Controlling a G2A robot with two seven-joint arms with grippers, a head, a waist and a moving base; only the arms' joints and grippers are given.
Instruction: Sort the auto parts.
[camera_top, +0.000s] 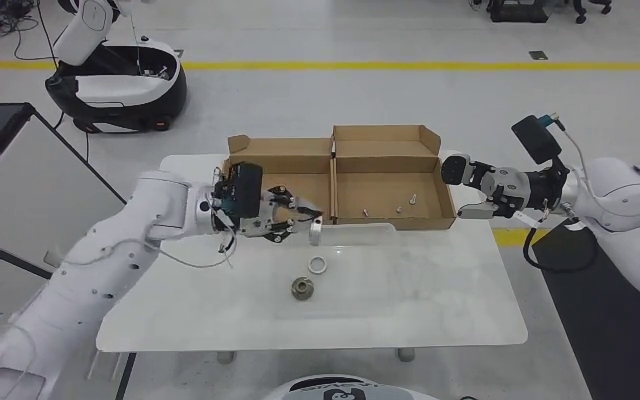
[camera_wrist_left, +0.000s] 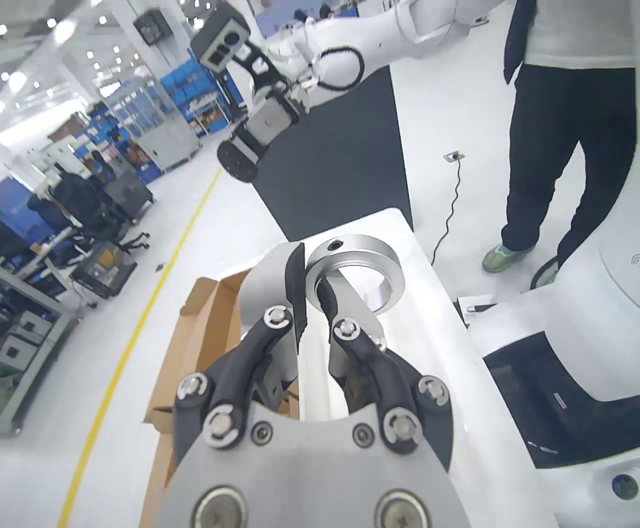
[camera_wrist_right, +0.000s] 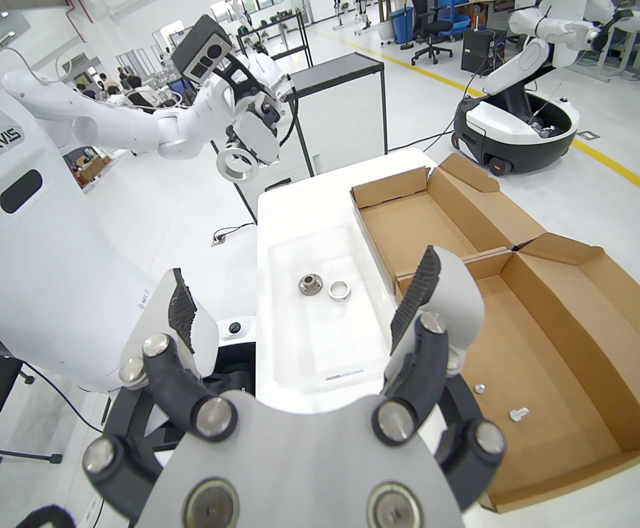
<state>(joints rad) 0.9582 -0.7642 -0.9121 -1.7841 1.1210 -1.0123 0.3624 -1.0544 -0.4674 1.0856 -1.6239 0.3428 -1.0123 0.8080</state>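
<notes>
Item: auto parts for sorting, on a glossy white table (camera_top: 420, 290) with rounded corners. Held part: a smooth, bright metal collar ring (camera_wrist_left: 355, 272), thick-walled, with one small round hole in its outer face. The left gripper (camera_wrist_left: 310, 300) is clamped on its wall, one ribbed black pad outside the rim and the other inside the bore, and these pads hide the near part of the rim. The left arm is stretched across from the table's left end with its wrist roughly level. It holds the ring in the air just in front of the left box (camera_top: 285, 180). Loose parts: a second ring (camera_top: 317, 265) of the same bright metal lies flat in a clear, shallow plastic bin on the table, and just beside it is a duller grey flanged hub (camera_top: 303, 288) with a central bore. Containers: that bin and two shallow brown cardboard boxes with raised flaps, set side by side and touching. The right box (camera_top: 390, 185) holds a few small metal fasteners (camera_top: 399, 209), too small to tell their kind. The right gripper (camera_wrist_right: 302, 270) hangs over the table's right end with its ribbed fingers spread wide apart, gripping nothing. The right arm is bent in from the table's right side.
</notes>
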